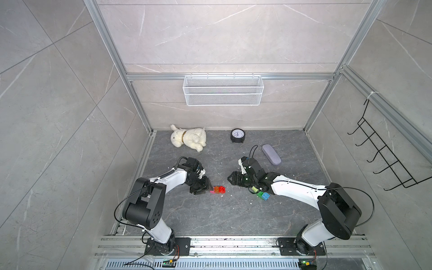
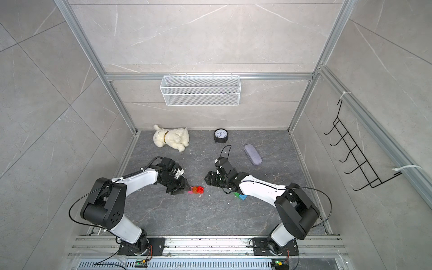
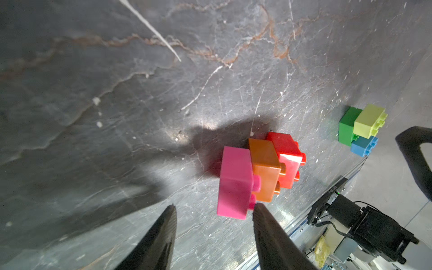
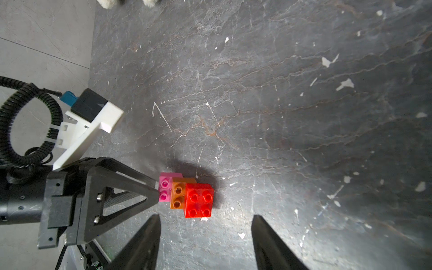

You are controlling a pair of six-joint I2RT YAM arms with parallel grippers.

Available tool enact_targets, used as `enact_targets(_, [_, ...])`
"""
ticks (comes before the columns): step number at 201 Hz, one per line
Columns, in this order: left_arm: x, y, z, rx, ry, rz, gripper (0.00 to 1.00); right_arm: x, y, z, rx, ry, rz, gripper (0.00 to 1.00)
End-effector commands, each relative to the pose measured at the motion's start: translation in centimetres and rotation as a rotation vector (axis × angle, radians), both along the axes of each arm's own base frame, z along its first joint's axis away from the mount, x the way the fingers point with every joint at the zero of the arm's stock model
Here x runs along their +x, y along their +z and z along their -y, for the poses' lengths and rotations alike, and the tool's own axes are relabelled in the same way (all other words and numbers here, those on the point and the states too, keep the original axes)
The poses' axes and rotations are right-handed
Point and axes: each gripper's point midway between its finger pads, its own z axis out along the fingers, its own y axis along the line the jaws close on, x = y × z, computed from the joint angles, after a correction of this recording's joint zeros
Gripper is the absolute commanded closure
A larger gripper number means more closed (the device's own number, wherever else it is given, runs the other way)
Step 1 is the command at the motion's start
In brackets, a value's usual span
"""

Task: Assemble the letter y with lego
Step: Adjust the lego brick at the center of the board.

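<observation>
- left gripper (image 3: 215,207): fingers part way apart, nothing between them. One fingertip (image 3: 259,211) touches the studded edge of the pink brick (image 3: 233,182) from 9 o'clock.
- stem (image 1: 218,189): pink brick, orange brick (image 3: 264,168) and red brick (image 3: 287,152) are joined in steps. It lies about mid-floor (image 1: 210,217).
- green brick (image 3: 347,127) is joined with the yellow-green brick (image 3: 369,120) and blue brick (image 3: 363,146). This group is at 3 o'clock of the stem and well apart from it, not joined to it, partly under the right arm in both top views.
- right gripper (image 4: 206,219): fingers about half apart, holding nothing. It is near the stem at 1 o'clock, not touching.
- Open room: bare floor runs from the stem toward 6 o'clock up to the front rail (image 1: 233,240).
- Back edge: plush dog (image 1: 188,139) at 11 o'clock, clock (image 1: 237,135) at 1 o'clock, glasses case (image 1: 271,154) at 2 o'clock. All are well apart from the bricks.
</observation>
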Motion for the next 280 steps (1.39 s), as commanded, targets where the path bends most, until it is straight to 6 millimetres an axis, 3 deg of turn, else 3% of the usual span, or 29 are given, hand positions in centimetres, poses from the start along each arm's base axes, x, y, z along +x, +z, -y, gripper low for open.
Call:
enact_targets(1, [0.3,-0.4,-0.2,0.015,0.016,-0.001,0.48,-0.1,-0.2,-0.4,0.012,0.0,-0.009,0.35])
enact_targets(72, [0.2,-1.1,-1.0,0.063,0.013,0.002,0.52,-0.5,-0.8,-0.8,0.043,0.005,-0.04,0.34])
enact_targets(129, [0.2,-0.5,-1.4,0.08,0.015,0.031,0.52,-0.2,-0.7,-3.2,0.144,0.018,-0.109,0.29])
enact_targets(173, [-0.1,-0.2,-1.7,0.084,0.012,0.042,0.52,0.1,-2.6,-4.2,0.186,0.012,-0.18,0.28])
enact_targets(280, [0.0,-0.8,-2.1,0.11,0.008,0.059,0.52,0.1,-2.5,-7.5,0.352,0.113,-0.214,0.27])
